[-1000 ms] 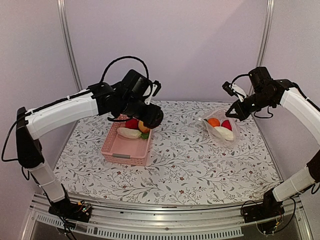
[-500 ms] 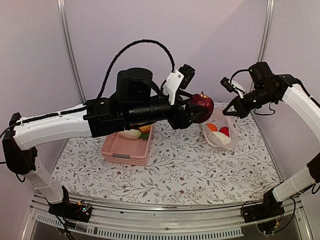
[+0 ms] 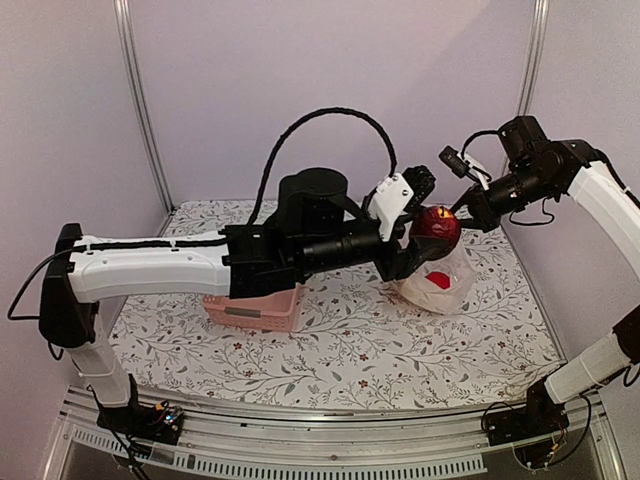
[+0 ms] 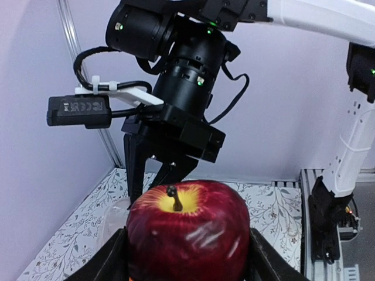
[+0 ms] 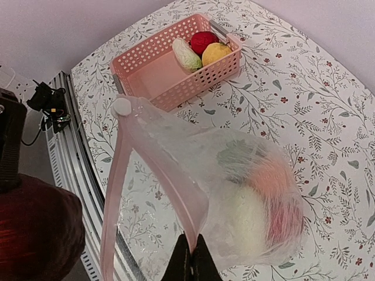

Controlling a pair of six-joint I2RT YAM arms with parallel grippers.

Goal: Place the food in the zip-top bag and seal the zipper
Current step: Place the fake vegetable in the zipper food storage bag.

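The left gripper (image 3: 432, 230) is clenched around a red apple (image 4: 186, 234), holding it in the air just beside the open mouth of the zip-top bag (image 5: 246, 199). The right gripper (image 5: 191, 254) pinches the bag's rim tight and holds the mouth up. The zipper (image 5: 114, 193) curves along that mouth. Inside the bag lie orange, white and red food pieces. Lilac walls surround a floral-patterned table (image 3: 350, 350). A pink basket (image 5: 152, 76) on it holds three more pieces.
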